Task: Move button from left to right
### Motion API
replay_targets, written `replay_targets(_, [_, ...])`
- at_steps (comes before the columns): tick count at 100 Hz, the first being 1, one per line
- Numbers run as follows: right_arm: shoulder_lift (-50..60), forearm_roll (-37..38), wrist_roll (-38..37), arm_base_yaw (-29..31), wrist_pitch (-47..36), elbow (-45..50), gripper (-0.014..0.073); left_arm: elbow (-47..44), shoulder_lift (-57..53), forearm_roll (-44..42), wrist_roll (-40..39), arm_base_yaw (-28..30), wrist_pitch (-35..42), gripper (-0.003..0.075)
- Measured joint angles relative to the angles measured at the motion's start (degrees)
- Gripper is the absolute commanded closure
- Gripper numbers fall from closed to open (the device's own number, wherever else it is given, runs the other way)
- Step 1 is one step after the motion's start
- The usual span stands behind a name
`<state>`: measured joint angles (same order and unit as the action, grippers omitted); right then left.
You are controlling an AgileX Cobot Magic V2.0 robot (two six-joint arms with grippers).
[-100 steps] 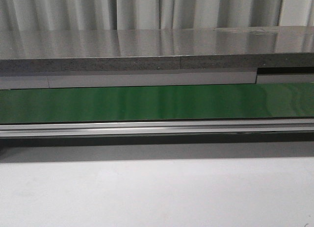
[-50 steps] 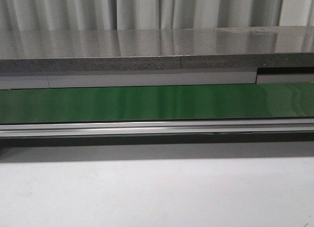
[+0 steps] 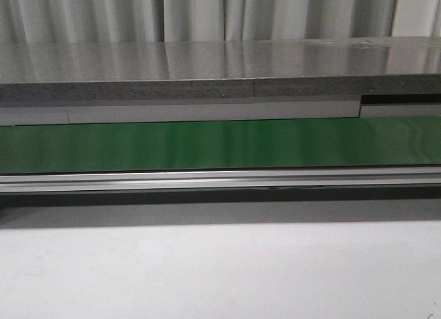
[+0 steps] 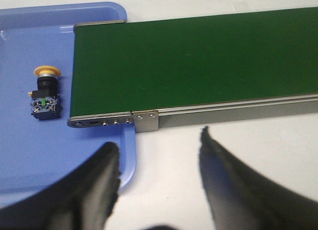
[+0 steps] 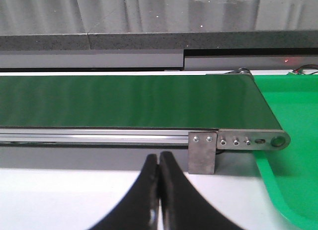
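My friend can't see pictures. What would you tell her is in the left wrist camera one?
A small push-button with a round yellow cap and black body lies on its side on a light blue plastic tray, just beside the end of a wide green conveyor belt. The robot's black left hand is open near the belt's metal end, touching nothing.

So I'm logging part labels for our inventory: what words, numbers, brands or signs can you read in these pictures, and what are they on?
No text can be read in any view.
The button on the blue tray has small bluish and green marks on its black body, too small to read.
The green belt and its metal bracket are unmarked.
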<state>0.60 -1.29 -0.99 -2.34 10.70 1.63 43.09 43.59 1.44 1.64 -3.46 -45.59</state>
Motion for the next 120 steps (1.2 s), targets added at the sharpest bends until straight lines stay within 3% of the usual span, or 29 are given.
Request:
replay_targets(7, [0.0,0.0,0.0,0.0,0.0,0.0,0.0662,0.0,0.0,0.0,0.0,0.0,-0.1,0.0049])
replay_targets(34, [0.0,0.0,0.0,0.0,0.0,0.0,0.0662,0.61,0.03,-0.15,-0.38,0.0,-0.26,0.0049])
replay_targets(54, [0.0,0.0,0.0,0.0,0.0,0.0,0.0662,6.14,4.55,-1.44,-0.52,1.34,-0.7,0.0049])
replay_targets(120, [0.0,0.0,0.0,0.0,0.0,0.0,0.0662,26.9,38.39,-2.54,-0.52,19.99,-1.4,0.005])
